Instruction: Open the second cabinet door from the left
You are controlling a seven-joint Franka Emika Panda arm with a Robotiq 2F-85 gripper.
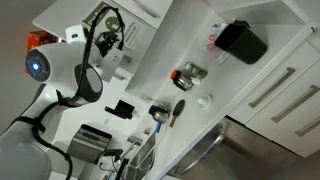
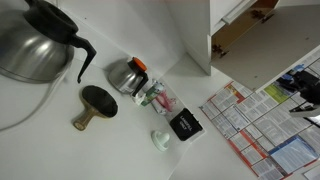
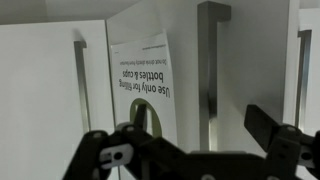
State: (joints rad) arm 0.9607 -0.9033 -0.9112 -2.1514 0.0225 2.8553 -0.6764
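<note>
- A white kitchen counter (image 2: 120, 150) carries a steel carafe (image 2: 35, 40), a small kettle (image 2: 125, 73), a round-headed utensil (image 2: 95, 103) with a wooden handle and a black box (image 2: 184, 125). Printed sheets (image 2: 265, 125) lie at the right of this exterior view.
- In an exterior view tilted on its side, the white robot arm (image 1: 60, 70) stands at the left of the frame. White drawer fronts (image 1: 285, 95) with long bar handles show at the right.
- In the wrist view, the second cabinet door from the left (image 3: 185, 40) fills the middle of the frame, straight ahead of the camera.
- Its poster (image 3: 145, 85) appears upside down and reads "Use only for filling bottles & cups". The green circle is partly hidden behind the gripper.
- The door's slim silver bar handle (image 3: 213, 70) runs upright just beside the poster.
- The door's edge slants against the neighbouring door (image 3: 40, 90), so it seems angled outward; how far cannot be told.
- The gripper (image 3: 195, 125) is spread wide, its fingers (image 3: 105, 150) well apart and pinching nothing.
- The bar handle shows in the gap between them; contact cannot be told.
</note>
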